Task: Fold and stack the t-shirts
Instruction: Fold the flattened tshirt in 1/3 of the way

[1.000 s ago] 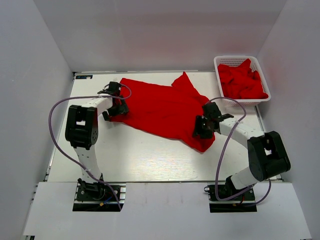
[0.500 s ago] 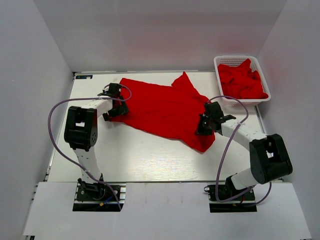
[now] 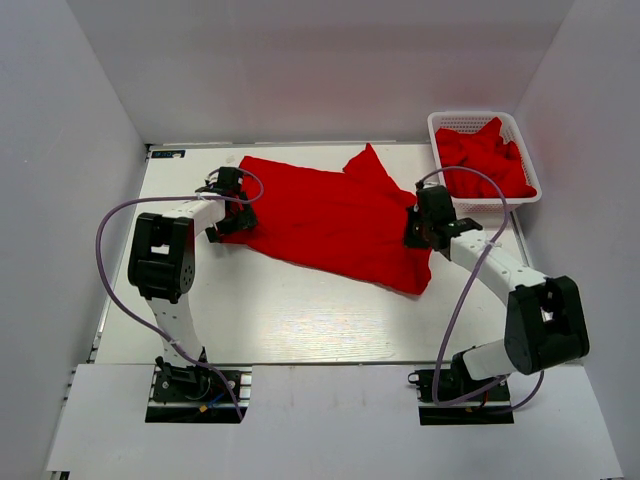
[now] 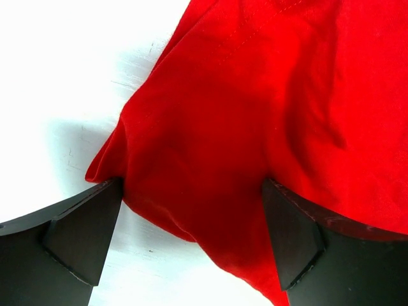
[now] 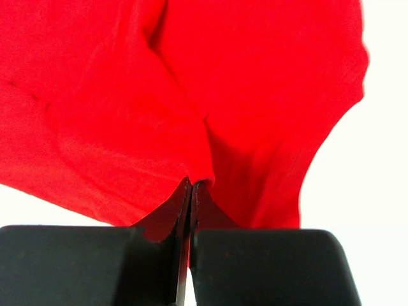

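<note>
A red t-shirt (image 3: 330, 215) lies spread across the white table. My left gripper (image 3: 232, 207) sits at its left corner, open, with its fingers on either side of a bunched fold. In the left wrist view that fold (image 4: 210, 178) lies between the wide-apart jaws of the left gripper (image 4: 191, 220), low over the table. My right gripper (image 3: 421, 226) is at the shirt's right edge. In the right wrist view the right gripper (image 5: 191, 186) is shut on a pinch of the red cloth (image 5: 102, 108), which hangs from the jaws.
A white basket (image 3: 438, 122) at the back right holds more red t-shirts (image 3: 487, 162). White walls enclose the table on three sides. Bare table (image 3: 300, 310) lies between the shirt and the arm bases.
The right gripper closed on the shirt's right edge and moved toward the back, drawing that edge with it. The left gripper stayed open at the left corner.
</note>
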### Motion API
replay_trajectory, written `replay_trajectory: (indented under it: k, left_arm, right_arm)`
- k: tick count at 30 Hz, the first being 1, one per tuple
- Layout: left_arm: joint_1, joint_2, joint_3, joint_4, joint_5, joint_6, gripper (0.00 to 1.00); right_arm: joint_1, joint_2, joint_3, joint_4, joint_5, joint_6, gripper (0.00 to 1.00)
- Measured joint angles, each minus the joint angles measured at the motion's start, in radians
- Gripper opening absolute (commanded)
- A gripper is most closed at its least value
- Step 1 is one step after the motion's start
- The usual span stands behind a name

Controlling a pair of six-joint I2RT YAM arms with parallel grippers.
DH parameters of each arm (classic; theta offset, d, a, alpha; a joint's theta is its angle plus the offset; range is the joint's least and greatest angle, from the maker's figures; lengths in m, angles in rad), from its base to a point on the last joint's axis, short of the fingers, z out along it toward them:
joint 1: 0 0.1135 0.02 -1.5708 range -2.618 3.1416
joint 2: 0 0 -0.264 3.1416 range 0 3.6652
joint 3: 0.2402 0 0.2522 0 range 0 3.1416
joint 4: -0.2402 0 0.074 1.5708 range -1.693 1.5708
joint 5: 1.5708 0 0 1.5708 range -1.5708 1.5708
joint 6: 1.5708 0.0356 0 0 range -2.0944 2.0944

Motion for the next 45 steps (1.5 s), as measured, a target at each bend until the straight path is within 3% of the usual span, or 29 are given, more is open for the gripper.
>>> replay_trajectory:
  k: [12, 13, 18, 19, 21, 22, 27, 34, 39, 45]
  left_arm:
    - [0.000, -0.002, -0.004, 0.006, -0.005, -0.003, 1.00]
    - [0.000, -0.002, -0.004, 0.006, -0.005, -0.003, 1.00]
    - [0.000, -0.002, -0.003, 0.005, -0.009, -0.010, 1.00]
    - [0.000, -0.001, -0.001, 0.003, -0.010, -0.011, 1.00]
    - [0.000, 0.000, 0.004, -0.003, -0.010, -0.012, 1.00]
    - [0.000, 0.001, 0.007, -0.008, -0.009, -0.013, 1.00]
    - [0.002, 0.001, 0.011, -0.016, -0.007, -0.016, 1.00]
    - [0.006, -0.001, 0.011, -0.020, -0.001, -0.015, 1.00]
    - [0.007, -0.008, -0.001, -0.014, 0.005, -0.013, 1.00]
    - [0.007, -0.045, -0.059, 0.012, 0.008, -0.023, 1.00]
  right_arm:
    - [-0.040, 0.188, 0.147, -0.006, 0.065, -0.117, 0.00]
    - [-0.041, 0.199, 0.147, -0.012, 0.064, -0.119, 0.09]
    - [-0.049, 0.253, 0.148, -0.033, 0.074, -0.124, 0.26]
    - [-0.050, 0.263, 0.151, -0.041, 0.080, -0.124, 0.37]
    - [-0.051, 0.288, 0.177, -0.072, 0.090, -0.126, 0.50]
    - [-0.051, 0.292, 0.189, -0.082, 0.091, -0.127, 0.90]
    - [-0.050, 0.200, 0.201, -0.113, 0.056, -0.141, 0.90]
    - [-0.032, -0.110, -0.002, -0.043, -0.197, -0.114, 0.90]
    - [-0.016, 0.002, -0.099, 0.001, -0.301, -0.063, 0.90]
    - [-0.027, 0.070, -0.144, 0.048, -0.285, 0.038, 0.90]
